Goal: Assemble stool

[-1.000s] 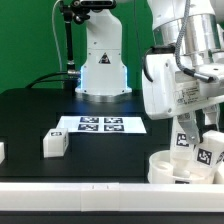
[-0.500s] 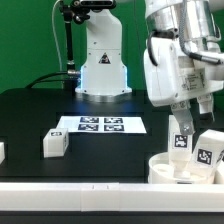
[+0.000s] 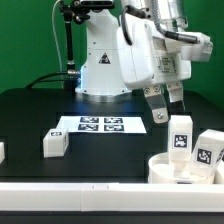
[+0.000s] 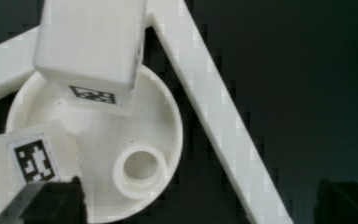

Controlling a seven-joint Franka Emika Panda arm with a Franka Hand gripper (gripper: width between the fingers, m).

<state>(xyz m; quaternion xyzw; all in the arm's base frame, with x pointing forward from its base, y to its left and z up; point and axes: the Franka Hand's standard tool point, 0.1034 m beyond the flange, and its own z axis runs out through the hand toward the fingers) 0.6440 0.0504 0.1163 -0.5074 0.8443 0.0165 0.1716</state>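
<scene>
As the tool (image 3: 168,112) hangs parted — seat (image 3: 160,170) lies below it

The seat (image 3: 163,168) looks like smooth white plastic with a soft shine. The upright leg (image 3: 180,137) and the loose leg (image 3: 54,143) look like the same plastic, with flat black-and-white tags. The table (image 3: 30,115) is black and matt. The marker board (image 3: 100,124) is white and dull.

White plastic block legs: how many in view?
4 legs: one upright and one leaning in the round white seat at the exterior view's right, one loose beside the marker board, one cut off at the far left edge. More may be hidden.
</scene>
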